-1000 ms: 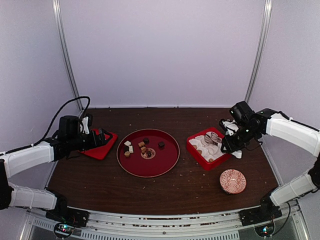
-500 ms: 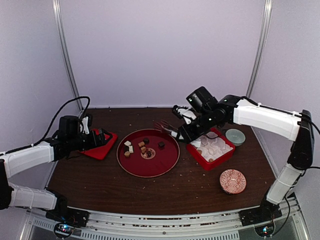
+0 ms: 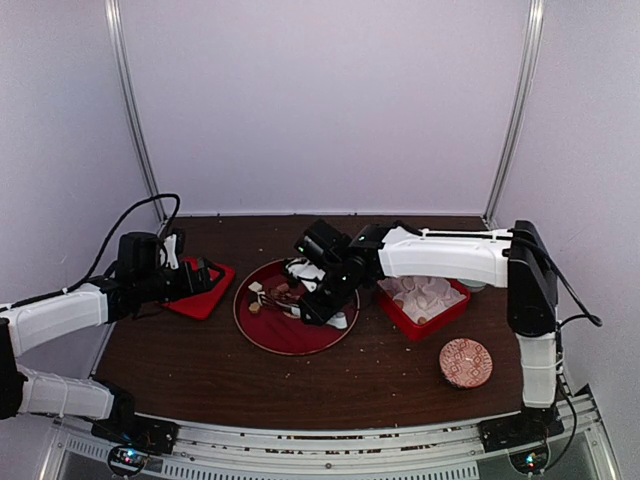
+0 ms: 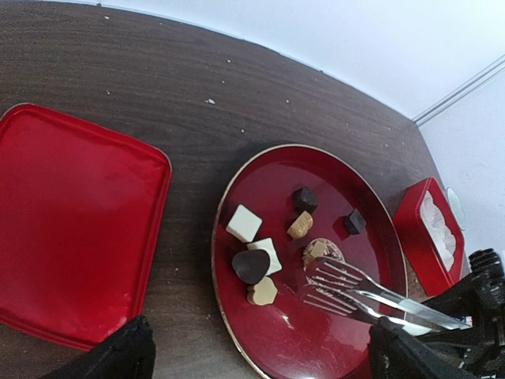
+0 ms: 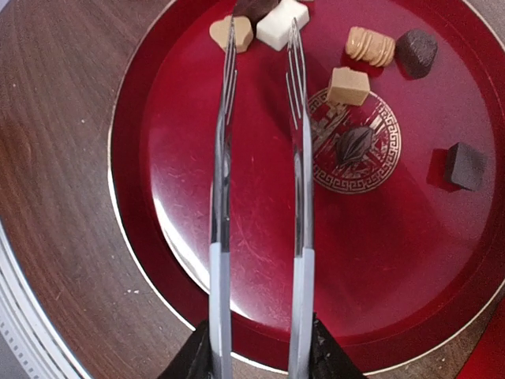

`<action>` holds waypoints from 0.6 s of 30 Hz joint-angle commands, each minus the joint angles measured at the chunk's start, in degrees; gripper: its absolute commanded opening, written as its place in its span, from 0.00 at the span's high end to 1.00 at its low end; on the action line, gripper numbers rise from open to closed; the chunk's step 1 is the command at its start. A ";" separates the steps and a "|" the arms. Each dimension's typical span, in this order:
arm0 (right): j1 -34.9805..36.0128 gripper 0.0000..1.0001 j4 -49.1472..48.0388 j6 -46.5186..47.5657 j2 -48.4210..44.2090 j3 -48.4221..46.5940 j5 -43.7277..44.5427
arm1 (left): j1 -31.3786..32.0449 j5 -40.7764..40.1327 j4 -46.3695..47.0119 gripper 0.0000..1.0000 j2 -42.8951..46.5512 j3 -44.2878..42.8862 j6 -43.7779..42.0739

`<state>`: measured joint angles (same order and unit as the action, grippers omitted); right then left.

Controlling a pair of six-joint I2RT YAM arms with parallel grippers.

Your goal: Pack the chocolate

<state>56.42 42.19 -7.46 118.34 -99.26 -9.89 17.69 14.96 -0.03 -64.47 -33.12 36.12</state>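
Much of the packing looked undone: eight pieces of chocolate (image 5: 348,85) lay on the round plate (image 5: 379,260). Above the plate, the right claw (image 5: 256,347) pinched the tongs (image 5: 300,197), their tines spread and empty. Whether the box (image 3: 447,312) right of the plate held any was unclear. The left claw (image 3: 205,272), left of the plate, seemed spread.

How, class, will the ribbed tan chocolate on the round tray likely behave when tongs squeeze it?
The ribbed tan chocolate looks rounded, so it may roll on the glossy tray. Small beside the tongs, it is probably light and could slip.
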 commanded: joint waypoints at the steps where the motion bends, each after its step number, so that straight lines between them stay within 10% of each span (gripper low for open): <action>1: 1.00 0.65 0.21 0.22 2.05 -3.13 2.99 | 0.32 -0.39 2.66 0.03 0.18 0.63 0.16; 18: 2.23 0.64 4.79 0.44 11.54 -14.80 4.79 | 0.32 -0.67 2.43 0.03 0.15 0.27 -0.26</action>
<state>58.11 45.58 -7.29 128.35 -110.83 -6.13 17.69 14.94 -0.03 -64.47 -33.10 36.12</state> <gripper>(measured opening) 0.364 0.969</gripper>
